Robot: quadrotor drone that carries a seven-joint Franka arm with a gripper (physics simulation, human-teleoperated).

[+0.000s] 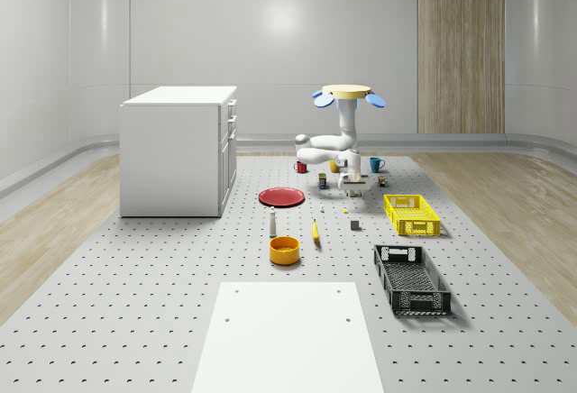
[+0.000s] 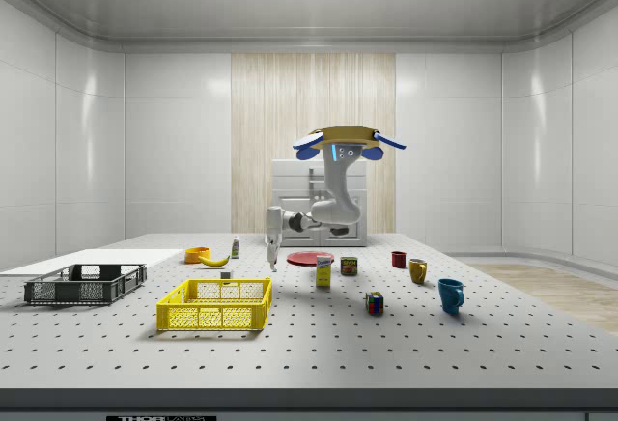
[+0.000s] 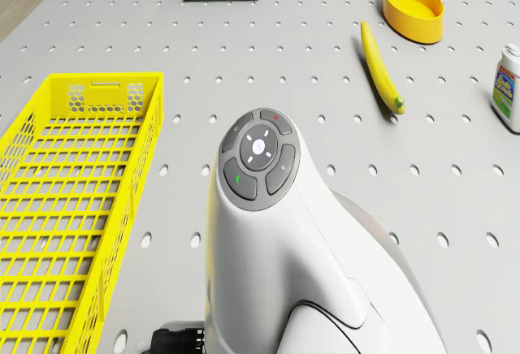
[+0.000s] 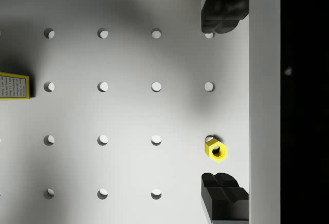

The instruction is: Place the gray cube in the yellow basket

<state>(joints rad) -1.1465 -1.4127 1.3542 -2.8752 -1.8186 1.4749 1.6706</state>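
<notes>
Tool [image 4: 224, 95], spread open, hangs well apart from gray cube [image 1: 355, 224].

Yellow basket [image 3: 77, 208] plastic mesh; arm [image 3: 276, 240] glossy white.

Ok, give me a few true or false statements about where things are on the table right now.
1. The yellow basket is empty. True.
2. The gripper holds the gray cube. False: it is open, and the cube sits on the table beside the basket.
3. A yellow nut lies under the gripper. True.
4. The banana is in the orange bowl. False: it lies beside it.
5. The drone rests on the table. False: it hovers.
</notes>
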